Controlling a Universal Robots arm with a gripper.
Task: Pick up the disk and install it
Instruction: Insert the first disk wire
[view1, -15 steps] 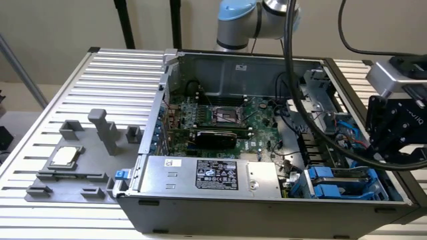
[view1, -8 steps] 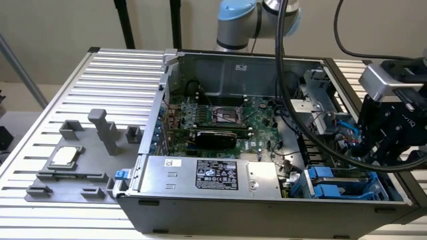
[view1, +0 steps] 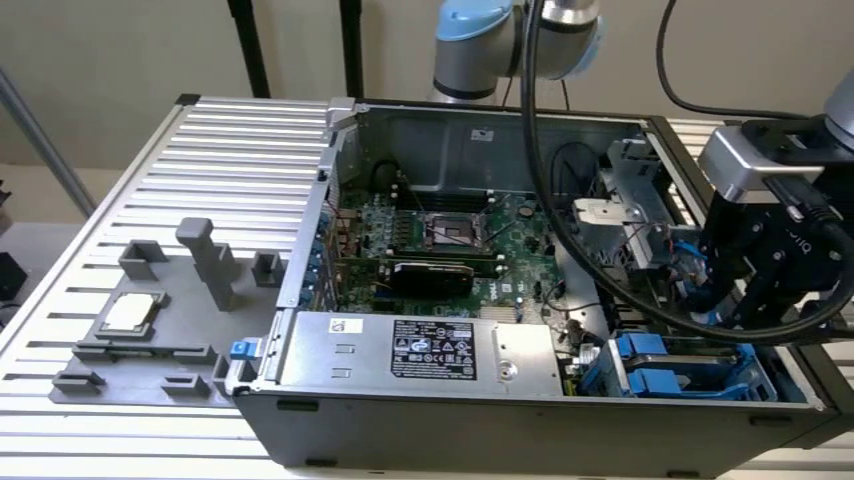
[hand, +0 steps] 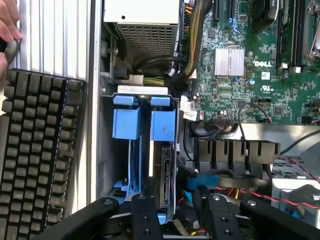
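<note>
The disk (hand: 164, 172) stands edge-on in the drive cage (hand: 107, 145) at the case's front corner, and its blue carrier tab (hand: 163, 125) shows above it. A second blue carrier (hand: 126, 122) fills the slot beside it. My gripper (hand: 179, 201) hovers just over the cage. Its black fingers (hand: 145, 215) are spread wider than the disk's thickness and are not pressing on it. In the exterior view the gripper (view1: 750, 305) hangs over the blue carriers (view1: 663, 366) at the case's right end, with its fingertips hidden behind cables.
The open computer case holds a motherboard (view1: 441, 235), a power supply (view1: 414, 350) and thick black cables (view1: 601, 260). A grey fixture with a small square chip (view1: 130, 312) lies on the slatted table. A keyboard (hand: 40, 150) and a person's hand (hand: 7, 30) are beside the case.
</note>
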